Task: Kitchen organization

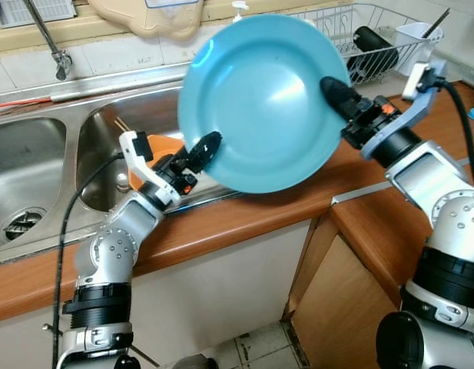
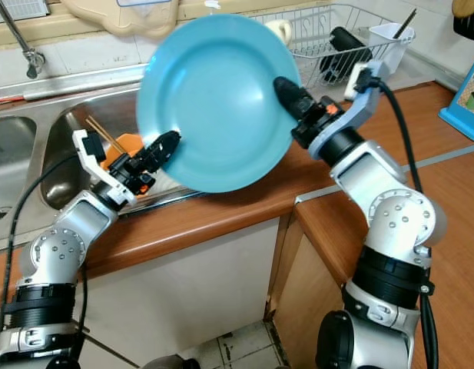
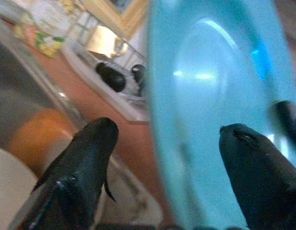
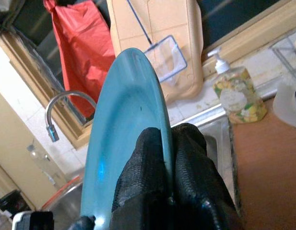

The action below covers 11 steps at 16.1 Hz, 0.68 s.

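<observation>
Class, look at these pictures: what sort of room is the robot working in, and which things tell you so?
Most likely a home kitchen. A steel double sink with a tap is set into a wooden counter, a wire dish rack stands behind, and the robot holds a blue plate.

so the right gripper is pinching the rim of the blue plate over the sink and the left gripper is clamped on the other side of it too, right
Not quite. The right gripper is shut on the rim of the blue plate, held above the sink. The left gripper is not clamped, though: the left wrist view shows its fingers spread open, with the plate's edge between them.
</observation>
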Motion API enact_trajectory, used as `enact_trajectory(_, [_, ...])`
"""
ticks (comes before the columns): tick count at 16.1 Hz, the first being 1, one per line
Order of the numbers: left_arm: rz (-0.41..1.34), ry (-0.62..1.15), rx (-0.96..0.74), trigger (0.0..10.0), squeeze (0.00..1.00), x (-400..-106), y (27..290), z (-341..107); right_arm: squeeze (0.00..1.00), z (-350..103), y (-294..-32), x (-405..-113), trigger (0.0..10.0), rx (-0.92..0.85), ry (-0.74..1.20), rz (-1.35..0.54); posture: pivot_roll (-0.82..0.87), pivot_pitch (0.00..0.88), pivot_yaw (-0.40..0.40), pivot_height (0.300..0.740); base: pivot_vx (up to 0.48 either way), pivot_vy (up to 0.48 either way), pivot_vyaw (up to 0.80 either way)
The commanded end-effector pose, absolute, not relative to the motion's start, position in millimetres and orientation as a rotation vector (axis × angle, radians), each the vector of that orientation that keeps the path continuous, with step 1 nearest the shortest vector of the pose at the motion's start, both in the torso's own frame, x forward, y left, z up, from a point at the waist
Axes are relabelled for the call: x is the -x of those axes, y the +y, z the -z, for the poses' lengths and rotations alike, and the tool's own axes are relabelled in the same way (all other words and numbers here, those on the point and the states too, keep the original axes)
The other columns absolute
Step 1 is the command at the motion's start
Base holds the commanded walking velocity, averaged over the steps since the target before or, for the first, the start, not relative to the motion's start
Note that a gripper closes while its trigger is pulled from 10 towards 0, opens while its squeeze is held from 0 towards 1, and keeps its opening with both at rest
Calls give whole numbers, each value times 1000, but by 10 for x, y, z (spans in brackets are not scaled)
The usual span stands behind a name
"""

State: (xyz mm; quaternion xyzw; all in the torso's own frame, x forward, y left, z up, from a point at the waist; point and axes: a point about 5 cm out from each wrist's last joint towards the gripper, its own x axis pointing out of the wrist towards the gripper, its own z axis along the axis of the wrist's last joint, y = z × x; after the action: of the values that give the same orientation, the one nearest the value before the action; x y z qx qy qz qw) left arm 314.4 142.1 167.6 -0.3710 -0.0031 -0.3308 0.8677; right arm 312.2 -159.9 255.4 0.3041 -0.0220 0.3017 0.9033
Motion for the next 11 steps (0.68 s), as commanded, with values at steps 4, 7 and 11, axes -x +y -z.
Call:
enact_trajectory(4, [742,-37,803,0,0,-3111,1416,-1759,0,-2616,-1558,-3088,0,-635,-66,-650,-124,0,73,740,0,0,0])
enact_trajectory(7, [757,-46,827,0,0,-3109,1424,-1785,0,-2605,-1568,-3096,0,-636,-61,-637,-125,0,75,740,0,0,0])
enact_trajectory(11, [789,-56,842,0,0,-3075,1405,-1810,0,-2607,-1569,-3098,0,-635,-60,-635,-123,0,73,740,0,0,0])
